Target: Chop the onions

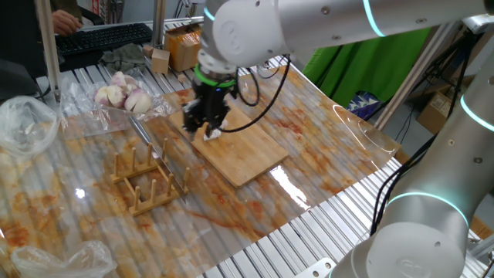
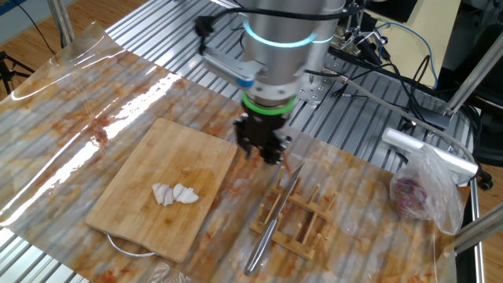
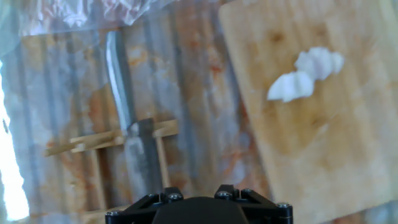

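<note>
1. The claw (image 2: 263, 149) hangs between the wooden board (image 2: 169, 177) and the little knife rack (image 2: 297, 218), with nothing in it as far as I can see. How wide it's open I honestly can't tell; the fingers don't show clearly in any view.

2. The onions (image 2: 174, 194) are a few pale chunks sitting on the board, towards its near end in the other fixed view, well apart from the claw.

3. The knife (image 2: 271, 226) lies across the rack, blade poking out past it. My guess is the grab is the dicey part: the handle sticks out past the wooden bars, so a slightly off approach could bump the rack and shove it, or tip the knife off.

4. If it does get the knife, the chunks are small and loose, so I'd bet they skid or roll instead of getting cut.

5. The tabletop (image 2: 369, 181) is ribbed metal covered by a clear plastic sheet (image 1: 340, 147) smeared with orange-brown stains. Looks slippery, so the board could slide under pressure.

6. Around the room: whole bulbs (image 1: 123, 94) in a bag at the far left, a keyboard (image 1: 104, 36), a cardboard box (image 1: 184, 45), green cloth (image 1: 370, 69).
</note>
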